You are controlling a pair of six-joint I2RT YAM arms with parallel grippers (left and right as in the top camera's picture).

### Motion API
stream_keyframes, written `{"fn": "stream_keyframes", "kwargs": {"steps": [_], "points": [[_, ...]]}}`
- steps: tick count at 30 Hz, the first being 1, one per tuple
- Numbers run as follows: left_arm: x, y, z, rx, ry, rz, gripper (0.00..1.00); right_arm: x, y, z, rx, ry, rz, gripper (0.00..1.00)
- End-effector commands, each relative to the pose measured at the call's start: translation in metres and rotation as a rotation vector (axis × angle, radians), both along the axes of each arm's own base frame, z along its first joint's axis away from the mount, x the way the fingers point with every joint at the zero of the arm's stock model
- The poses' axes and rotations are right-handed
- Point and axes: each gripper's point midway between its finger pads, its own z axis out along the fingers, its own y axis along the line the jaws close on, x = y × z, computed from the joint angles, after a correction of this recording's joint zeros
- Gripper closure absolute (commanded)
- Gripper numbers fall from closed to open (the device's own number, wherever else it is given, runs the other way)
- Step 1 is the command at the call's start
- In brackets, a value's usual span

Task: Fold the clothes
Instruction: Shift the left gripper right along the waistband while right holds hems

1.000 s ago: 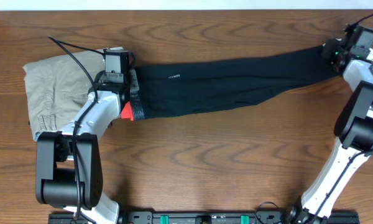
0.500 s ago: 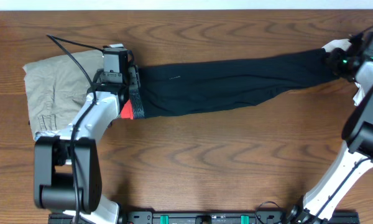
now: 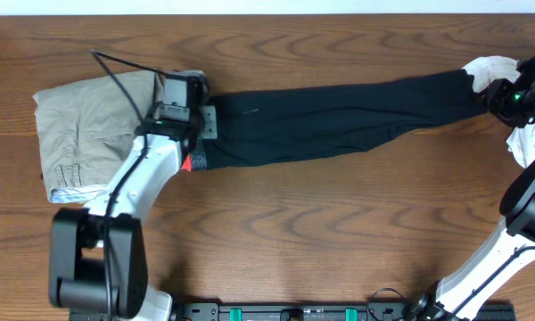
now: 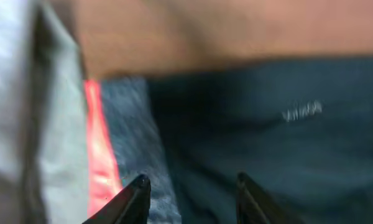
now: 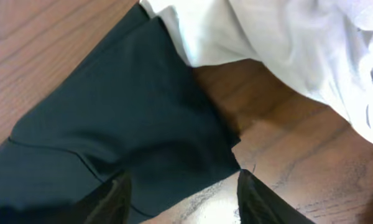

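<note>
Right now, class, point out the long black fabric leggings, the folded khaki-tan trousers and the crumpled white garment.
Long black fabric leggings (image 3: 339,116), overhead view, mid-leg.
Folded khaki-tan trousers (image 3: 80,125), overhead view, centre panel.
Crumpled white garment (image 5: 298,37), right wrist view, upper folds.

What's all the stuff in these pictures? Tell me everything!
leggings: one pair, black with a grey waistband edged coral-red, stretched long across the table
trousers: one pair, khaki-tan, folded at the table's left end
white garment: one, white, bunched at the far right by the leggings' ankle end
table: one, brown wood, under everything
left arm, right arm: two, white and black, one each side
left gripper: one, black, open over the waistband
right gripper: one, black, open over the ankle end
</note>
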Motion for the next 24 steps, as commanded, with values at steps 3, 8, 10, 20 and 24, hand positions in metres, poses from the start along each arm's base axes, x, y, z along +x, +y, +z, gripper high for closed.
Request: {"fn": "stream_keyframes", "kwargs": {"steps": [3,8,10,20,24], "points": [[-0.008,-0.015,-0.031,0.000,0.087,-0.043,0.55,0.001,0.002,-0.016,0.002,0.017,0.037,0.43],[-0.011,-0.021,-0.040,0.005,0.110,-0.059,0.55,0.004,0.001,-0.038,0.009,0.029,0.039,0.40],[-0.011,-0.021,-0.040,0.005,0.111,-0.058,0.55,0.005,0.000,-0.050,0.014,0.037,0.039,0.40],[-0.010,-0.021,-0.040,0.005,0.109,-0.058,0.55,0.014,0.007,-0.076,0.044,0.023,0.057,0.44],[-0.010,-0.022,-0.040,0.004,0.107,-0.059,0.55,0.015,0.012,-0.076,0.054,0.025,0.068,0.52]]}}
